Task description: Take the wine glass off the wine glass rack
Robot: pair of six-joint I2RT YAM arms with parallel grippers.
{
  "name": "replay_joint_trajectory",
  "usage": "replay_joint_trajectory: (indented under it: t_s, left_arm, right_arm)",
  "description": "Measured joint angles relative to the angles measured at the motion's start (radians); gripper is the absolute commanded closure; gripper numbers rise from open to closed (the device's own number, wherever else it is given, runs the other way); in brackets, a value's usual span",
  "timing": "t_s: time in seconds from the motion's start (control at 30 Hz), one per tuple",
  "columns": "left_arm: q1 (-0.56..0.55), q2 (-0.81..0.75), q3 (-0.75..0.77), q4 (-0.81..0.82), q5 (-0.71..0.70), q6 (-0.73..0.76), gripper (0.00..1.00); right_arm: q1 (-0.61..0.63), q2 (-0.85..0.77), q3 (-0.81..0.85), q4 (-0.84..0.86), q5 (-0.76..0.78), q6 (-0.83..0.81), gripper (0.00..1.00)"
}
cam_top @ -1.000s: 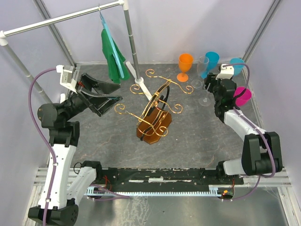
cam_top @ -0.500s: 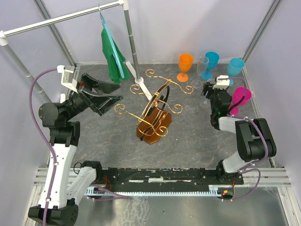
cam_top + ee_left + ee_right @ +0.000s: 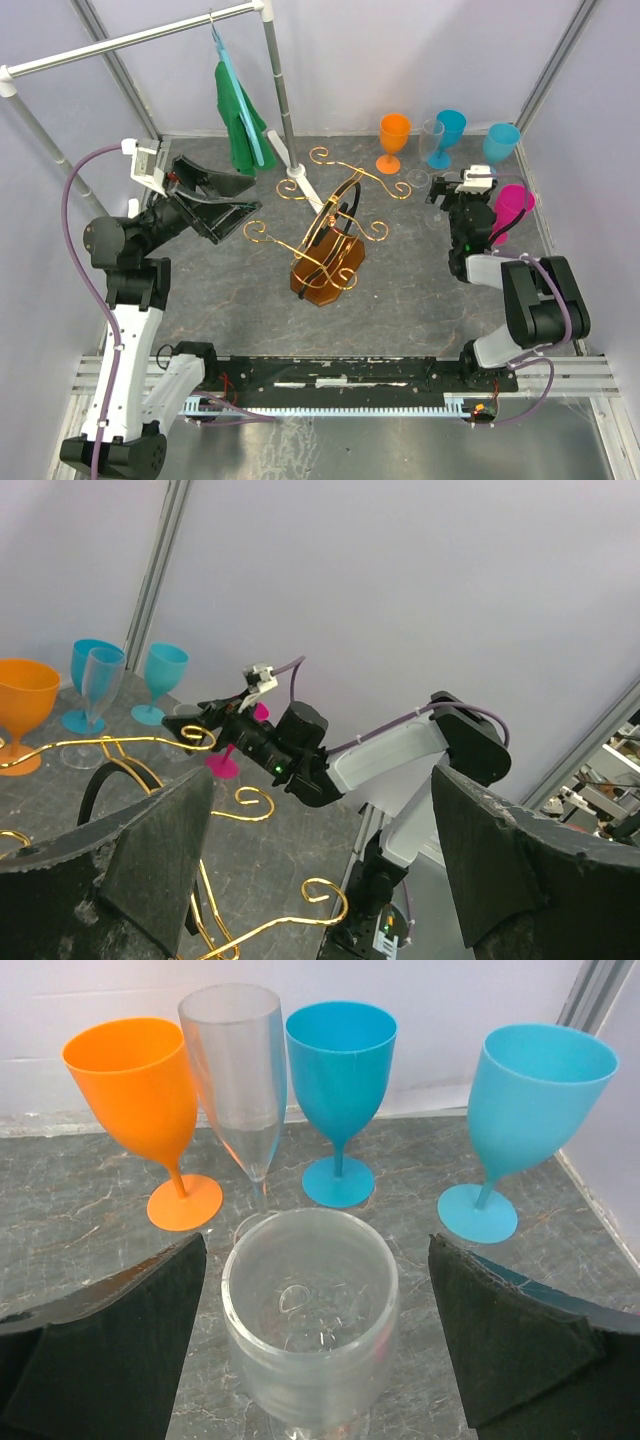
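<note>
Wine glass (image 3: 310, 1310) is off the wine glass rack (image 3: 325, 245), upright at right rear. Beyond it are 4 others: orange goblet (image 3: 140, 1080), clear flute (image 3: 238, 1060), blue goblet (image 3: 340, 1060), pale-blue goblet (image 3: 540, 1090). Right fingers (image 3: 110, 1350) are spread wide either side of the glass, clear of it. Left fingers (image 3: 150, 850) are apart, empty. Pink goblet (image 3: 512, 205) shows from top, not from right wrist.

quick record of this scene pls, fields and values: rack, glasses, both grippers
rack: wine glass rack, table centre, no glass seen on it
target: clear wine glass, upright
right arm: right gripper open around the wine glass, gaps each side
left arm: left gripper open, empty, left of rack
behind target: orange glass, flute, blue glass, light blue glass
side: pink glass by right arm
</note>
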Motion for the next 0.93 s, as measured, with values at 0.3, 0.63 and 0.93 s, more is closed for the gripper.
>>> replay_joint_trajectory:
  t_s: [0.3,0.63,0.93]
  left_arm:
    - [0.0,-0.014,0.0,-0.108,-0.037,0.083,0.05]
    - [-0.003,0.011,0.174,-0.666,-0.364,0.365,0.03]
    - [-0.003,0.095,0.258,-1.022,-0.822,0.485,0.02]
  right_arm:
    - [0.0,-0.312,-0.013,-0.19,-0.023,-0.035,0.01]
    - [0.002,-0.534,0.518,-1.053,-0.132,0.066,0.0]
    - [0.002,-0.51,0.704,-1.488,-0.249,0.167,0.0]
